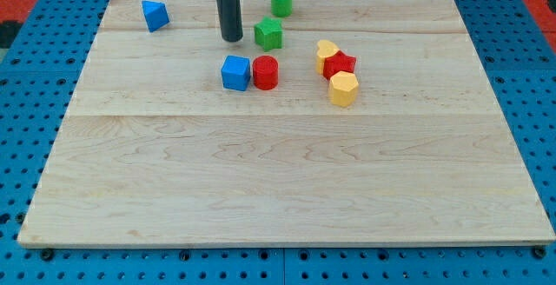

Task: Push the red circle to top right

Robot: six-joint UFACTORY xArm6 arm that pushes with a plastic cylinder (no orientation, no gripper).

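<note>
The red circle (265, 72) is a short red cylinder standing above the board's middle, touching a blue cube (235, 73) on its left. My tip (231, 38) is the lower end of the dark rod, just above the blue cube and to the upper left of the red circle, apart from both. A green star-like block (268, 33) lies just right of my tip. A green cylinder (281, 1) stands near the view's top edge.
A red star-like block (340, 63) sits between a yellow heart (326, 50) and a yellow hexagon (344, 88), right of the red circle. A blue triangle (155, 15) lies at the top left. The wooden board (278, 189) rests on a blue pegboard.
</note>
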